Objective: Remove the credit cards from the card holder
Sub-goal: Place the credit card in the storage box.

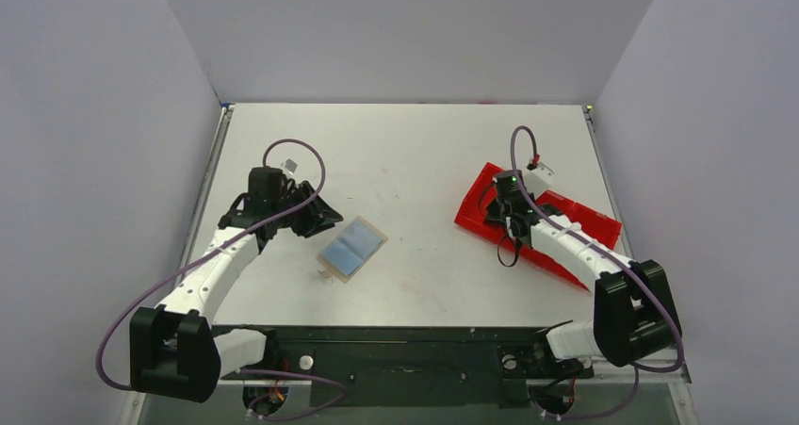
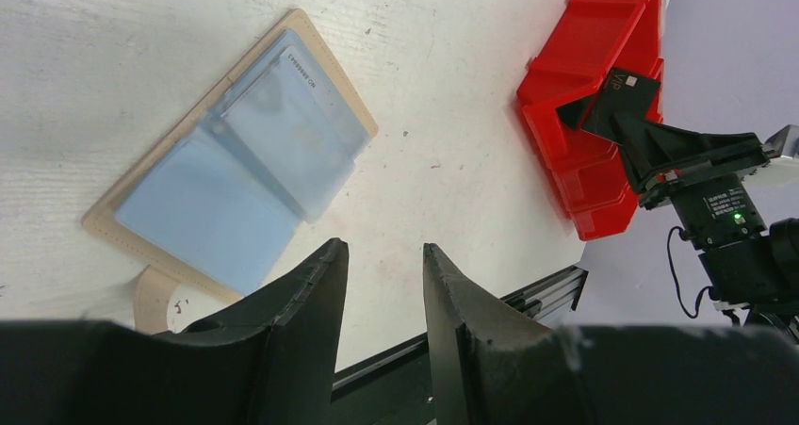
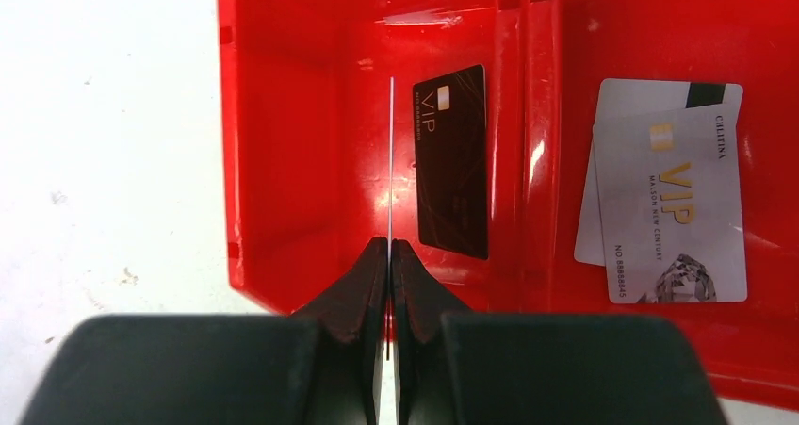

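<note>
The tan-brown card holder (image 1: 351, 247) lies open and flat on the table, with no credit cards showing in its clear, pale blue sleeves. My left gripper (image 2: 382, 246) is open and empty, just beside the holder's near edge and apart from it. My right gripper (image 3: 389, 244) is shut on a thin card (image 3: 391, 142) seen edge-on, held over a compartment of the red tray (image 3: 283, 161). In the left wrist view this held card (image 2: 627, 90) looks dark. A black VIP card (image 3: 452, 161) shows right beside it in the tray.
Two overlapping white VIP cards (image 3: 674, 199) lie in the neighbouring tray compartment. The red tray (image 1: 476, 199) sits at the right of the table, under the right arm. White walls close in the table on three sides.
</note>
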`<state>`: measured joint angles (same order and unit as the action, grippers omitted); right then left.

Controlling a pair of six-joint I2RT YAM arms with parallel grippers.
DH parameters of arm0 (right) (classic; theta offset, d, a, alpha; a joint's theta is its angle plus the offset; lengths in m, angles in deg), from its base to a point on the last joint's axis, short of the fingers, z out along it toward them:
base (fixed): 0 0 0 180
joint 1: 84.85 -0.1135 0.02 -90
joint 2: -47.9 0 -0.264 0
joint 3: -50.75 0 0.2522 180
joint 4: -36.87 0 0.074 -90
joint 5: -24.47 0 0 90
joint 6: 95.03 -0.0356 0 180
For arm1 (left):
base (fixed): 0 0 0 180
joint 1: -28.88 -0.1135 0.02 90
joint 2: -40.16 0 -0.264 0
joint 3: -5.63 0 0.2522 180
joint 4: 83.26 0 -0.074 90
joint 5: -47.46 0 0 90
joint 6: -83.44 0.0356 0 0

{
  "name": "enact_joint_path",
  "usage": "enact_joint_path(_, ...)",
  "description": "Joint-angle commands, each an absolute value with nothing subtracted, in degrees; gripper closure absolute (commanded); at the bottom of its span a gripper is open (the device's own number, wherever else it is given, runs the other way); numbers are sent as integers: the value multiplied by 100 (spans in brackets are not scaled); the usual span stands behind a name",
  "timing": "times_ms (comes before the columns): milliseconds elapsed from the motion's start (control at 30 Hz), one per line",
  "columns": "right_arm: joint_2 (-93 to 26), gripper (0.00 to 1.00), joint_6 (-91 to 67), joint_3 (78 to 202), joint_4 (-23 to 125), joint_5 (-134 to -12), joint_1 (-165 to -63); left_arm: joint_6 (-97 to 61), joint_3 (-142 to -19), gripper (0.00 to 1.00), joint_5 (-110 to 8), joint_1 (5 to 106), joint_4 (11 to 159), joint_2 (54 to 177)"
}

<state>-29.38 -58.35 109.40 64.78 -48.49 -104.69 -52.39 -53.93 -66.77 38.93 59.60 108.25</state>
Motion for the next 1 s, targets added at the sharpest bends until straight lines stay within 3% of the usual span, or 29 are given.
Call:
enact_joint_path(0, -3207, 100, -5833, 11135, 6201, -4630, -10403, -5169, -5549, 67, -6641, 3908, 6019, 10743)
enact_joint_path(100, -3330, 100, -5823, 11132, 6101, -4598, -10389, -5170, -5545, 68, -6616, 3916, 6009, 10722)
enact_joint_path(467, -3334, 68, -5762, 11207, 6117, -4525, -10387, -5183, -5506, 68, -6575, 3925, 5992, 10712)
enact_joint_path(700, -3020, 59, -5643, 11207, 6289, -4567, -10410, -5199, -5512, 68, -6539, 3925, 5975, 10750)
enact_joint_path(967, -2807, 41, -4998, 11664, 6698, -4624, -11003, -5314, -5552, 68, -5935, 3947, 5502, 10759)
